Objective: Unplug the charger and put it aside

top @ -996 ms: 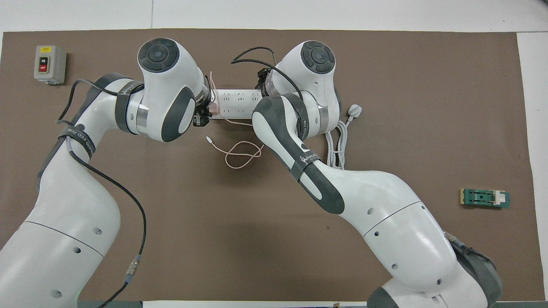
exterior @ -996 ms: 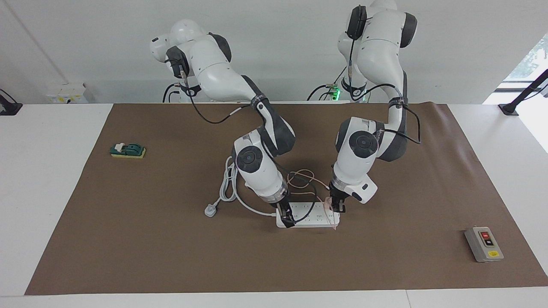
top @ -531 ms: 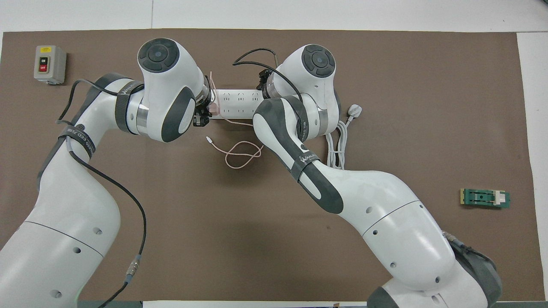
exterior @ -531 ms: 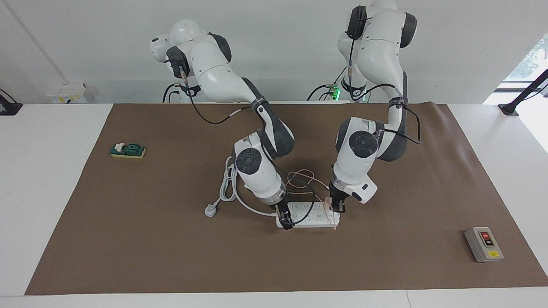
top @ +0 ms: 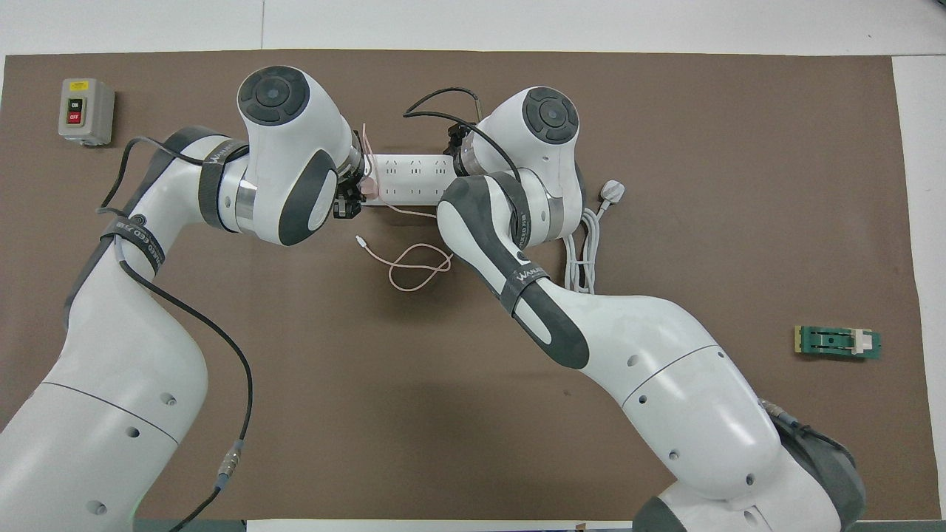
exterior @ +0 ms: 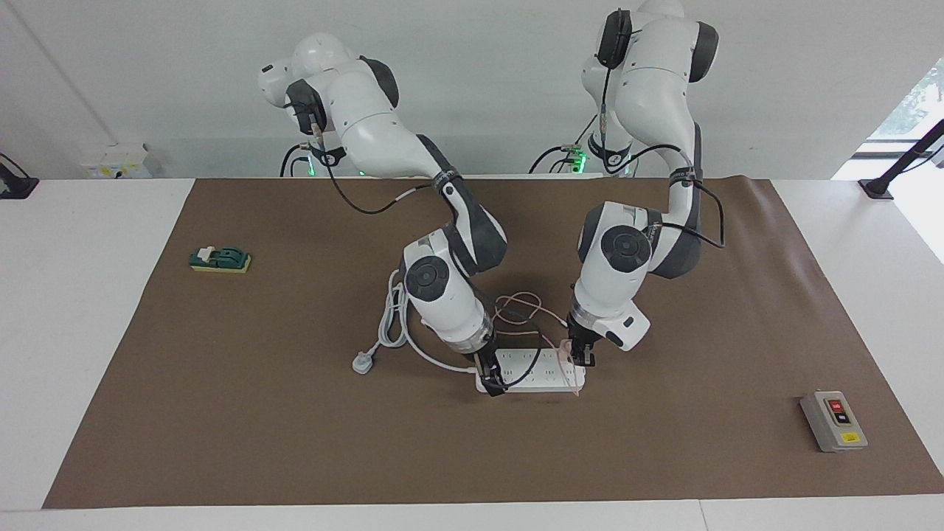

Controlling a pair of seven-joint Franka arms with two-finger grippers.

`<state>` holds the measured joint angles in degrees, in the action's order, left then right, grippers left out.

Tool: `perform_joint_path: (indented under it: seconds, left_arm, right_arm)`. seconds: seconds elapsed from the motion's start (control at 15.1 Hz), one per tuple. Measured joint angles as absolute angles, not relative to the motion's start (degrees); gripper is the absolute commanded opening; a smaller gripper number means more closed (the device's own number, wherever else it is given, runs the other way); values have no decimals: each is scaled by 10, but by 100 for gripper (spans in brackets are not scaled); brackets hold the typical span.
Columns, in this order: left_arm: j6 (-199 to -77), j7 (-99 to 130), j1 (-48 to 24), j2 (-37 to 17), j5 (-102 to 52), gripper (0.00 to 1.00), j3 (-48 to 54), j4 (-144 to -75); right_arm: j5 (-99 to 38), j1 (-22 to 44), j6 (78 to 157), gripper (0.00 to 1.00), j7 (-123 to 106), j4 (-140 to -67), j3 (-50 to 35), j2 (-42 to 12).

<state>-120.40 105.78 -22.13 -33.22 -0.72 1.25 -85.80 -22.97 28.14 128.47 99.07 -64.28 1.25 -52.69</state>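
We pinch the light, rigid charger (exterior: 566, 346) by its cube with our left gripper (exterior: 580, 359), never its limp cable (top: 414, 266); right gripper's (exterior: 493, 381) fingers unclear.

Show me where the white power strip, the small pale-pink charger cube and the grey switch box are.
white power strip (exterior: 532, 372): facing view, top face.
small pale-pink charger cube (exterior: 566, 346): facing view, visible side.
grey switch box (top: 86, 110): overhead view, top face.

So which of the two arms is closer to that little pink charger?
The left one. Its tool is shut on the charger at one end of the power strip; the right tool is at the strip's other end.
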Motion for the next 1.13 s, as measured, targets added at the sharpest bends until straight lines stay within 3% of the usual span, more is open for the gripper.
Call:
perform_joint_path:
  seconds: [0.2, 0.27, 0.46, 1.13]
  left_arm:
    - [-1204, 1058, -221, -332, -7, 14, 12, -858]
    - [-1204, 1058, -221, -332, -7, 14, 12, -858]
    - [-1204, 1058, -221, -332, -7, 0, 12, -858]
    - [-1190, 1058, -220, -332, -10, 0, 13, -849]
  right_arm:
    - [-236, 281, 1286, 60, 993, -645, 13, -525]
    - [-237, 281, 1286, 60, 993, -646, 13, -525]
    - [-239, 281, 1286, 63, 994, -646, 13, -525]
    - [-240, 281, 1288, 67, 994, -648, 13, -524]
